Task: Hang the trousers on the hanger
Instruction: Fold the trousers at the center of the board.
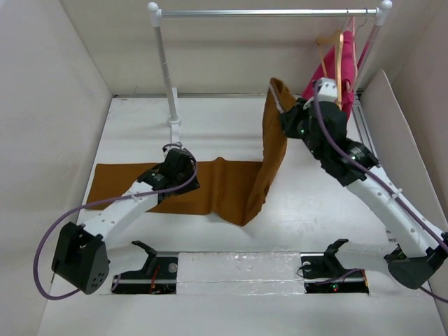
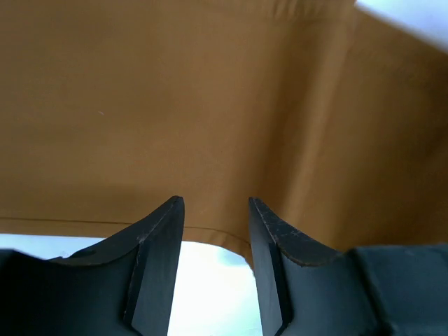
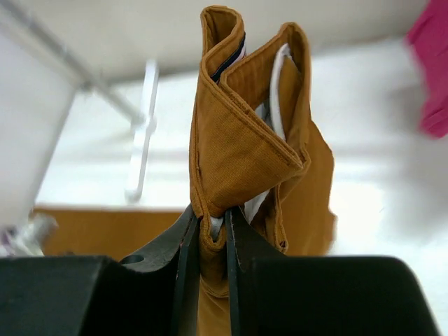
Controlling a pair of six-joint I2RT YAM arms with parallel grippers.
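The rust-brown trousers [image 1: 231, 183] lie flat across the table, their right end lifted upright. My right gripper [image 1: 285, 112] is shut on the folded waistband [image 3: 241, 147], whose pale striped lining shows, and holds it above the table. My left gripper [image 1: 183, 162] is open and empty, low over the flat legs; its fingers [image 2: 162, 231] straddle the cloth's hem [image 2: 210, 232] with white table showing between them. The tan wooden hanger [image 1: 339, 56] hangs from the rail at the far right, just behind my right gripper.
A white-and-silver clothes rail [image 1: 266, 12] spans the back, its left post [image 1: 168, 77] standing on the table behind my left gripper. A bright pink garment [image 1: 325, 73] hangs at the rail's right end. White walls enclose the table on three sides.
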